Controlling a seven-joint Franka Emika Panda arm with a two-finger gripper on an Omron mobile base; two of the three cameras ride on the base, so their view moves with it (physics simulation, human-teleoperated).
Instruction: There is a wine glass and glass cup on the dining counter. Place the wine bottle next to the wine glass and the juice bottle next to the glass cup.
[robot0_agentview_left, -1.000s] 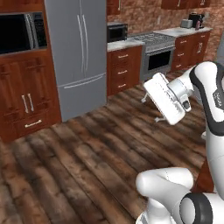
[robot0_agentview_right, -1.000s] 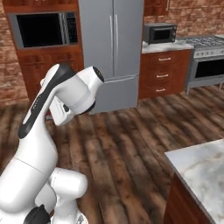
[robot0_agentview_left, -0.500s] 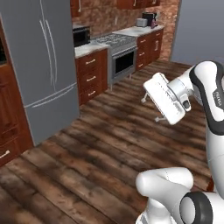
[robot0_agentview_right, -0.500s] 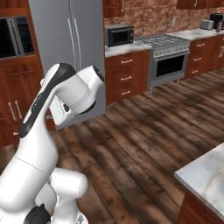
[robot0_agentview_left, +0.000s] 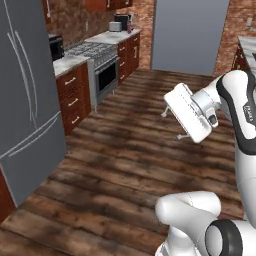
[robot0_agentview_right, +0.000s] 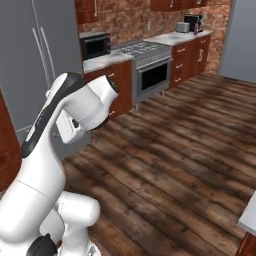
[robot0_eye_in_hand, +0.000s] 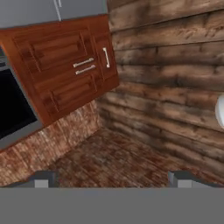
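A simulated kitchen with a dark wooden plank floor (robot0_agentview_left: 125, 165) was shown from a mobile robot's cameras. The white arm was held folded and raised above the base, its gripper (robot0_agentview_left: 172, 122) carried high over open floor and clear of every cabinet, a posture judged suited to travelling rather than reaching. In the hand view, the two dark fingertips (robot0_eye_in_hand: 43, 178) were seen well apart at the bottom edge, with nothing between them; the hand was spread and empty.

To the left, a tall grey refrigerator (robot0_agentview_left: 25, 100) was seen close by. Beyond it, along a brick wall, a steel stove (robot0_agentview_right: 150, 70) was set between reddish-brown drawer cabinets (robot0_agentview_left: 72, 95) with pale worktops. A black microwave (robot0_agentview_right: 95, 46) rested on the worktop beside the stove. Small appliances, too far off to identify, stood at the far end of the worktop beyond the stove.

A pale edge at the lower right of the right base view may have belonged to the dining counter (robot0_agentview_right: 248, 217), though this could not be confirmed. Neither bottle nor either glass could be located in these pictures, so their positions could not be told. The task was judged to be at an early stage, with nothing yet grasped and a bottle to be found first.
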